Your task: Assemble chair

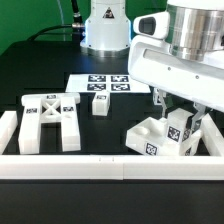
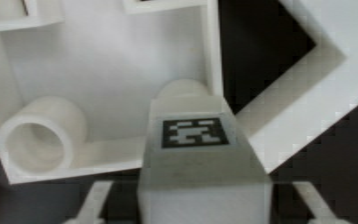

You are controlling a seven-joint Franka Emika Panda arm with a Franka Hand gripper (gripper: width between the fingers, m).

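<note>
While the claw (image 1: 180,125) grips a tagged post (image 2: 194,130) over the seat (image 1: 145,140) at four o'clock, fitting it seems the step; next, let go of it.

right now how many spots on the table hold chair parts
3. The X-braced frame lies at the exterior view's left, a small post sits by the marker board, and the seat slab with a tagged post is under the gripper. More may hide there.

White arm (image 1: 165,62), seemingly pale claw (image 1: 178,124)
</note>
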